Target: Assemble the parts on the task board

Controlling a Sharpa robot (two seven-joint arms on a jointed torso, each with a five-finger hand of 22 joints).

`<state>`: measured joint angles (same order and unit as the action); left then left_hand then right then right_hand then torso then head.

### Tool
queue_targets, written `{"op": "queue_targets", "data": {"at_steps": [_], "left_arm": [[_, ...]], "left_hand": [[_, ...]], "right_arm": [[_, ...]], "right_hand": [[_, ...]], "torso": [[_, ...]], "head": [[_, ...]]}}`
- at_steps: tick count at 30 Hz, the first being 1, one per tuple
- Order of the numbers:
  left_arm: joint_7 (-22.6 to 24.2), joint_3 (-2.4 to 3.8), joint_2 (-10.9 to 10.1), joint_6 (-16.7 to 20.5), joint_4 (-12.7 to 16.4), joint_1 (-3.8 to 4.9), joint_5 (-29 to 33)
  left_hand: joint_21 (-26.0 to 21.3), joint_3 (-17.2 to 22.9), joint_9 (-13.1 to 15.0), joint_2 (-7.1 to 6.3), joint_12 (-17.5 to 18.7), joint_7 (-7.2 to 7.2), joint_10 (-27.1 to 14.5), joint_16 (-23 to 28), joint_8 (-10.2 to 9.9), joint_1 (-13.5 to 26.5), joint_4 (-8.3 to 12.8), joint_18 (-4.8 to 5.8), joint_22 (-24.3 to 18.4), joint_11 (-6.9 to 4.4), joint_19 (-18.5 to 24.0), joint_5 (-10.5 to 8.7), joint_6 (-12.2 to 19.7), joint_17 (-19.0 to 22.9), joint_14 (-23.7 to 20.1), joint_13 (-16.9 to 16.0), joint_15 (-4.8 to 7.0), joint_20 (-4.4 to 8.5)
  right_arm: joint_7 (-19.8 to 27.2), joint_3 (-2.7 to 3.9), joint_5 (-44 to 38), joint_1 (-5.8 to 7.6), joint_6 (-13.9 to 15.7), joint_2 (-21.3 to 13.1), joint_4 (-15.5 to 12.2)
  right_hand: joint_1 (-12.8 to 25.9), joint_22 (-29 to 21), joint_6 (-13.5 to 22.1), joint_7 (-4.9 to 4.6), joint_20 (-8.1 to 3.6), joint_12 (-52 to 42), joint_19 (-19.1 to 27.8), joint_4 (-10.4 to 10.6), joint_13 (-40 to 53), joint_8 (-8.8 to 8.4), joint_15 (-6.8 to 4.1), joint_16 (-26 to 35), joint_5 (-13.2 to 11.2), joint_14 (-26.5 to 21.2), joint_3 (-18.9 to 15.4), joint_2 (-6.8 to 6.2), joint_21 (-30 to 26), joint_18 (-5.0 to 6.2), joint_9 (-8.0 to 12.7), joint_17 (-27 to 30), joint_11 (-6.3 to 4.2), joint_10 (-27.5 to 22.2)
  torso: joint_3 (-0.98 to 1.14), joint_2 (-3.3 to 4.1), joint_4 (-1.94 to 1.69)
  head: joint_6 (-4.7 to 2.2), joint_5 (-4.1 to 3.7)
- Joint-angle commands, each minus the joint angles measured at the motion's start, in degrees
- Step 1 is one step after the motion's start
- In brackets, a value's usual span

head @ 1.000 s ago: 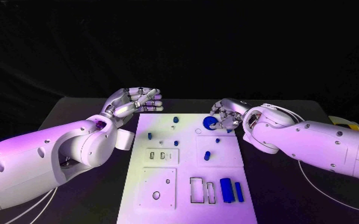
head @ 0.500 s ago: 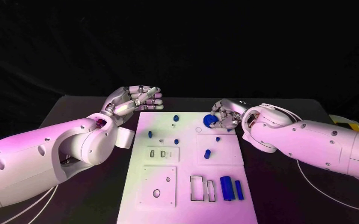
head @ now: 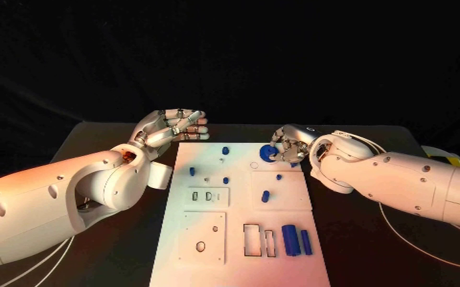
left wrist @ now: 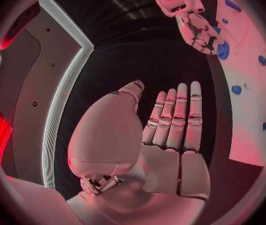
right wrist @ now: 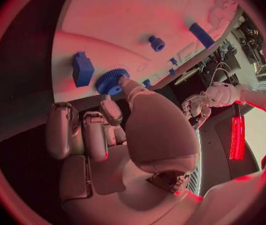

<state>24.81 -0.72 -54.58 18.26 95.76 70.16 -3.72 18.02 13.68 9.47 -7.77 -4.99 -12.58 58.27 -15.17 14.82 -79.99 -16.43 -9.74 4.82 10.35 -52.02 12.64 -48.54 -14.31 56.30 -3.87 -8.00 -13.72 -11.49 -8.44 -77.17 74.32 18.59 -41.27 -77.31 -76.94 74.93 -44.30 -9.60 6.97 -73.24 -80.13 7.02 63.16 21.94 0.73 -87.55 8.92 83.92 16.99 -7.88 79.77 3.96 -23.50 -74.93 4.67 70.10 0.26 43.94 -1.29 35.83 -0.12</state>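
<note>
Black surface [head: 106, 134] carries the white board [head: 288, 197], lying lengthwise down the middle of the head view. Left arm [head: 67, 194] comes in low from the left, its hand [head: 173, 129] raised just off the board's far left corner, fingers [left wrist: 177, 117] straight and side by side, thumb apart, holding nothing. Right arm [head: 393, 181] comes in from the right, its hand [head: 288, 146] at the board's far right corner, fingertips pinching a round blue gear [head: 269, 153]; in the right wrist view the gear [right wrist: 111, 81] sits between thumb and fingertip close to the board face, cannot tell if it touches the board. Two long blue bars [head: 297, 242] lie side by side near the board's near right corner, next to two empty rectangular slots [head: 258, 241]. A raised plate [head: 202, 237] with an oval hole sits at near left, a smaller plate [head: 207, 197] with small slots above it. Small blue pegs dot the board: one by the far edge [head: 225, 150], one left of centre [head: 192, 171], one mid-board [head: 226, 181], one right of centre [head: 266, 196], a tiny one [head: 279, 178] just beyond it. In the right wrist view a blue block [right wrist: 82, 68] stands on the board just beside the gear.
</note>
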Motion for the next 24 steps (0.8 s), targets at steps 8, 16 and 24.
{"op": "queue_targets", "data": {"at_steps": [8,16,24], "left_arm": [[0.1,0.04,0.05,-1.23,0.05,0.07,0.18],[-0.02,0.04,0.04,-1.35,-0.01,0.07,0.18],[-0.11,0.04,0.02,-1.43,-0.11,0.07,0.18]], "left_hand": [[-0.22,-0.27,-0.06,0.32,0.28,-1.26,-0.12,0.23,-0.29,0.09,-0.08,-0.75,-0.05,0.34,-0.17,-0.12,0.37,-0.08,-0.44,0.04,-0.06,-0.31],[-0.24,-0.27,-0.07,0.41,0.34,-1.27,-0.16,0.27,-0.33,0.08,-0.09,-0.75,-0.08,0.36,-0.16,-0.11,0.41,-0.12,-0.46,0.04,-0.07,-0.33],[-0.26,-0.27,-0.08,0.43,0.39,-1.29,-0.2,0.29,-0.36,0.07,-0.09,-0.76,-0.09,0.38,-0.16,-0.1,0.45,-0.14,-0.47,0.05,-0.08,-0.33]], "right_arm": [[-0.59,-0.22,-2.1,-0.44,-0.87,0.05,-0.27],[-2.05,-0.22,-4.56,-0.49,1.16,-0.02,-1.16],[-3.28,-0.21,-9.97,-0.51,6.4,-0.69,-3.73]], "right_hand": [[0.81,2.22,-3.89,0.63,-0.62,-1.82,-0.52,0.07,2.94,-1.17,-0.6,-0.34,0.61,4.35,6.01,-0.85,0.44,-0.56,1.35,-6.37,-0.5,2.48],[2.2,2.53,-4.58,0.73,-0.69,-2.17,-0.68,0.34,3.6,-1.45,-0.66,-0.4,0.94,4.4,6.9,-1.96,0.59,-0.62,1.59,-6.59,-0.56,2.98],[2.67,3.21,-4.87,0.81,-0.72,-2.64,-1.17,0.43,4.33,-1.48,-0.7,-0.54,1.06,4.52,7.16,-2.34,1.08,-0.79,1.63,-7.17,-0.62,3.57]], "torso": [[0.05,0.03,0.04],[0.04,0.02,-0.05],[0.04,-0.02,0.08]], "head": [[0.16,0.17],[0.1,0.14],[-0.01,0.25]]}}
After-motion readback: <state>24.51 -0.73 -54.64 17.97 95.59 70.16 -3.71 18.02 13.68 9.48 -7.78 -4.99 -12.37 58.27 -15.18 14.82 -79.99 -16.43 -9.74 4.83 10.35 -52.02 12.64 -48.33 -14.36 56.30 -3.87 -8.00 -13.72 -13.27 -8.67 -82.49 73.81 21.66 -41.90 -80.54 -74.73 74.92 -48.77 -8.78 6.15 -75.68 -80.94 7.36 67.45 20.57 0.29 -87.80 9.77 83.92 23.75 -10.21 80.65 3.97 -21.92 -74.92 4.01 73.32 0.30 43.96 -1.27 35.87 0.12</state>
